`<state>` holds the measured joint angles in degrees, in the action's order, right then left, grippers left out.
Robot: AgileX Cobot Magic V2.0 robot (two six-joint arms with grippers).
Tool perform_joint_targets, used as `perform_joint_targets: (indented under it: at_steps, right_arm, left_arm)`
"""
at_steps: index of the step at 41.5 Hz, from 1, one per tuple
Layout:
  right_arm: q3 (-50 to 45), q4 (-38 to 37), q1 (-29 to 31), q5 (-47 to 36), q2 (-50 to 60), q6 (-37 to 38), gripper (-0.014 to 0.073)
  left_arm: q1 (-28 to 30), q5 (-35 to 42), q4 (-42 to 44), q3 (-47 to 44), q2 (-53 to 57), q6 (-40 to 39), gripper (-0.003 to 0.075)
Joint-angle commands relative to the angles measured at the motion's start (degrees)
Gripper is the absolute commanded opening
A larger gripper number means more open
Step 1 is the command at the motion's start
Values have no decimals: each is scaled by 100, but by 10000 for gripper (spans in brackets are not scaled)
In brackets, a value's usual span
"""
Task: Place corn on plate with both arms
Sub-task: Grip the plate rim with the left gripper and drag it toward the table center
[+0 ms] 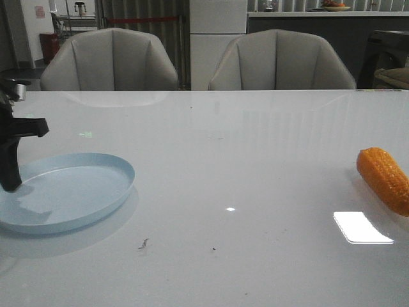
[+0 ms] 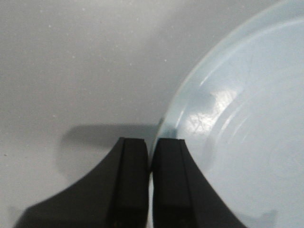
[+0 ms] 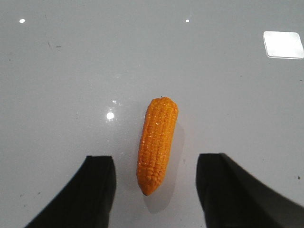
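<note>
A: What does the left arm (image 1: 11, 144) look like?

B: It is black all over. It has a thick, blocky shape, and there is a small shiny silver bit near the top.

A: And the fingers (image 2: 127, 185) on the left?

B: Two flat black slabs with straight inner sides. The outer sides curve out wide, like a bell.

A: The right fingers (image 3: 97, 190)?

B: Black too, smooth and dull, with square tips. No marks or screws show.
</note>
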<state>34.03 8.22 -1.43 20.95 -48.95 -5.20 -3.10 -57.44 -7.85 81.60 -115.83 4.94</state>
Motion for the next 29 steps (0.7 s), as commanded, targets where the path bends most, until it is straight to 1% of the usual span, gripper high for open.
perform_joint_targets:
  at_steps: [1,8,13,20,29]
  right_arm:
    - [201,-37,22,-385,17,-55,486]
    - [201,-37,22,-373,17,-55,486]
    - [201,-37,22,-373,17,-55,486]
    - [201,-37,22,-373,17,-55,486]
    - [201,-37,22,-373,17,-55,486]
  left_arm:
    - [-33,-42,-6,373,331,-43,96]
    - [-33,-222,-23,965,393,-43,96]
    - [-33,-556,-230,1475,402,-43,96]
    - [-33,-886,-901,2051,402,151,96]
    - [-275,-957,-1516,2333,402,175,96]
